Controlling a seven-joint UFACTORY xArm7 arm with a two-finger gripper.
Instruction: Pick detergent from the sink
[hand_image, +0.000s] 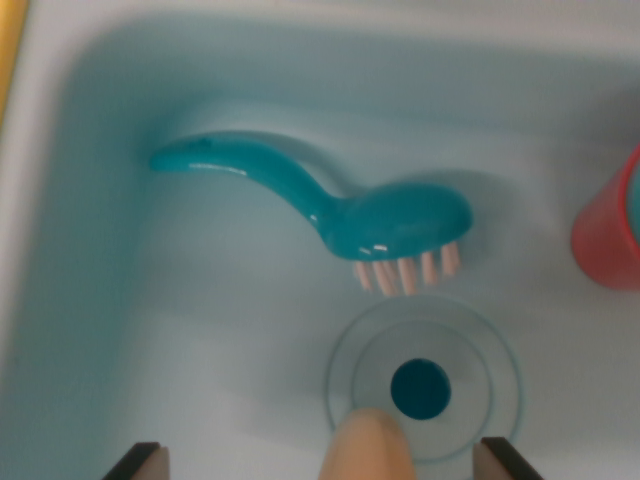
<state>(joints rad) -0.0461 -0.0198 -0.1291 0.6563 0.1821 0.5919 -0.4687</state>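
Peach-coloured rounded tip, perhaps the detergent, sits between the gripper's wide-apart fingers.

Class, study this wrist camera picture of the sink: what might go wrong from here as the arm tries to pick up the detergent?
1. The peach-coloured rounded object between the jaws is cropped and blurred; if it is not the detergent, the arm may pick the wrong thing.
2. The teal brush lies close above the drain, so a sideways move might knock it.
3. The red cup at the wrist view's right could be bumped.
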